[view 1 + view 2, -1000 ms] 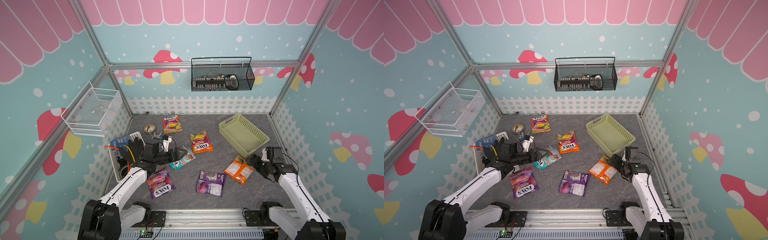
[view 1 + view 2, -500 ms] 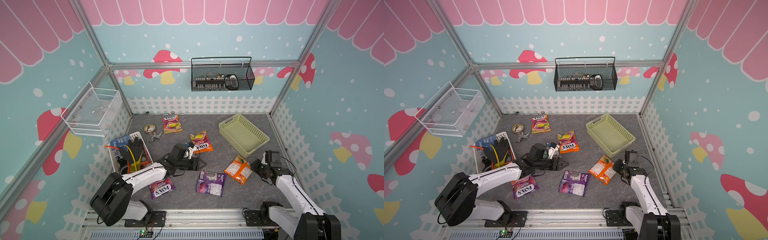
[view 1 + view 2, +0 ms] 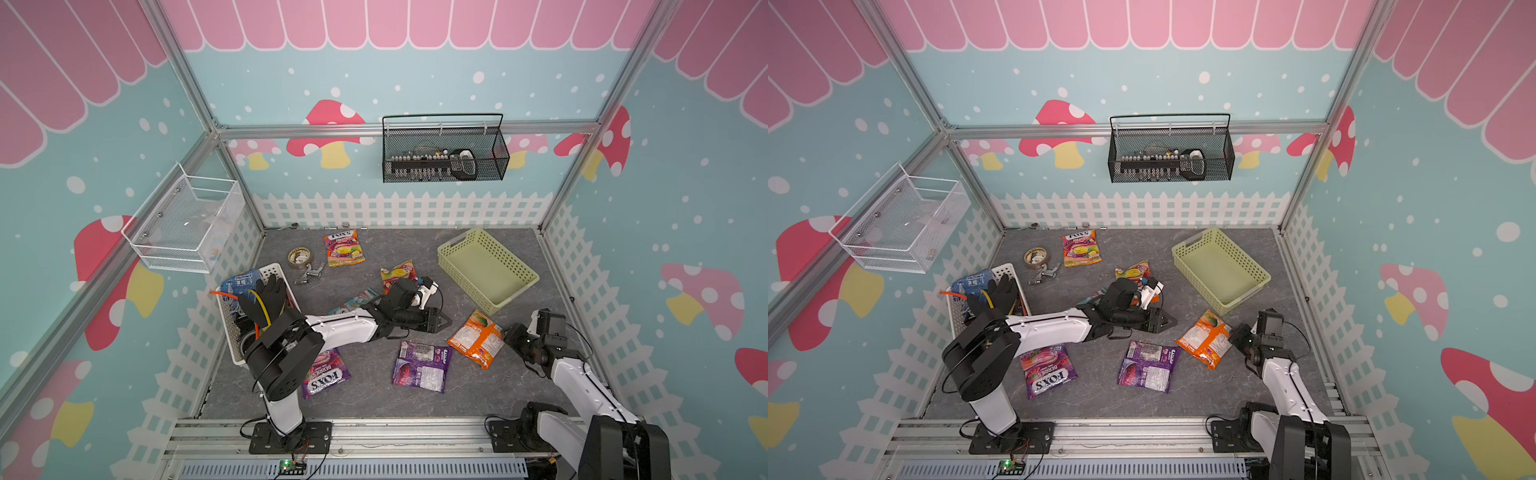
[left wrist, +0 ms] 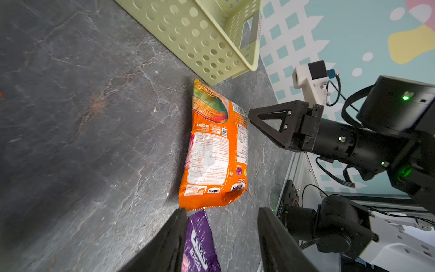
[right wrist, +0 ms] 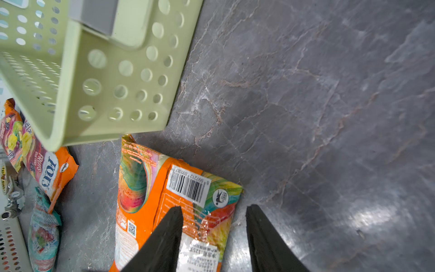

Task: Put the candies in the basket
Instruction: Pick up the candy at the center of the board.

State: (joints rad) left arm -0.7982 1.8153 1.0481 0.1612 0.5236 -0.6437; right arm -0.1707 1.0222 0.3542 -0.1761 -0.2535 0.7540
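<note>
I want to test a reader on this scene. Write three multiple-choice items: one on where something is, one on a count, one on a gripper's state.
1. Where does the orange bag with its barcode side up lie?
A. on the floor, by a corner of the green basket
B. in the white basket
C. under the left arm

2. How much lies inside the green basket?
A. three bags
B. one bag
C. nothing

3. How is the right gripper?
A. shut on a purple bag
B. open, at the orange bag's edge
C. shut on the basket rim

Key: 1 A, both top views show it beside the corner. 2 C, its bottom is bare. 3 B, the right wrist view shows the jaws apart.
</note>
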